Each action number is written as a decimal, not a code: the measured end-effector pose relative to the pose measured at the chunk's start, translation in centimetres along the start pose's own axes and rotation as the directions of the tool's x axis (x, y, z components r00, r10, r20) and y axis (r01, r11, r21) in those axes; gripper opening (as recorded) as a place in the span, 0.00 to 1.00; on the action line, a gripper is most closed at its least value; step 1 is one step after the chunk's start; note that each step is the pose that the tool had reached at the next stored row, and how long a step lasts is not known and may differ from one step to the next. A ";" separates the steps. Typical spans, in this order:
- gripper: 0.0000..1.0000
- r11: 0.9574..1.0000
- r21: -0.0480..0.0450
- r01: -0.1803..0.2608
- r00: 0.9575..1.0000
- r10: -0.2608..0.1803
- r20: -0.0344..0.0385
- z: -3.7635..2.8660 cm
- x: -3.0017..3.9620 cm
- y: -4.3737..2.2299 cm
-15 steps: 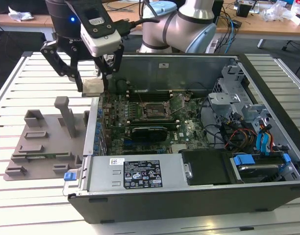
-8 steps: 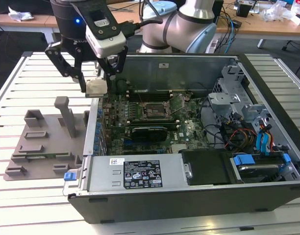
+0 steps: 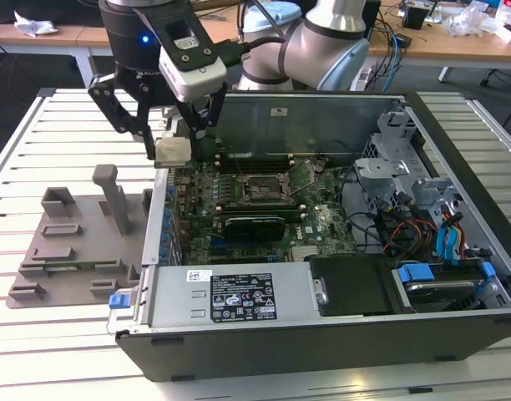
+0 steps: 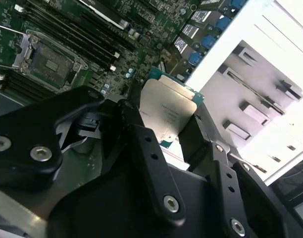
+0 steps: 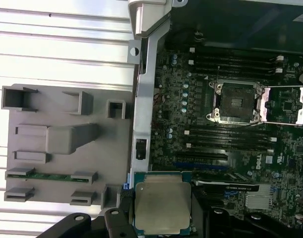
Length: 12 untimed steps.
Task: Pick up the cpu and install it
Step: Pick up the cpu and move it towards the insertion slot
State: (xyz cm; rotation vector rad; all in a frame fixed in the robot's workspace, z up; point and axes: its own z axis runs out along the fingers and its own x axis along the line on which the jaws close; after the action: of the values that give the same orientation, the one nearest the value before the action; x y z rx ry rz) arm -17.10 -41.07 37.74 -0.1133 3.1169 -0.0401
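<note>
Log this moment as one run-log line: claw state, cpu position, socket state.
claw: shut on cpu | cpu: held above motherboard, apart from socket | socket: open, empty

Bright, even room light. Bench [image 4: 290, 25] blown white in second wrist view; cpu [image 5: 163, 206] top softly glared; foreground blurred.

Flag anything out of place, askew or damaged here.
Nothing stands out. The cpu sits squarely in the gripper beside the case wall. The motherboard socket is empty, with its metal frame swung open. No spill or damage shows.
</note>
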 end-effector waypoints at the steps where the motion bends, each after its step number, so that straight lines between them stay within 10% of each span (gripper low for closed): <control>1: 0.55 1.000 0.000 0.000 1.000 0.000 0.000 0.03 -0.11 0.00; 12: 0.55 1.000 0.003 0.000 1.000 0.000 0.000 0.51 -1.57 0.12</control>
State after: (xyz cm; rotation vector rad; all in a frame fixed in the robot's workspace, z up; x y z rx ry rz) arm -15.53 -40.85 37.26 -0.1133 3.1172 -0.0448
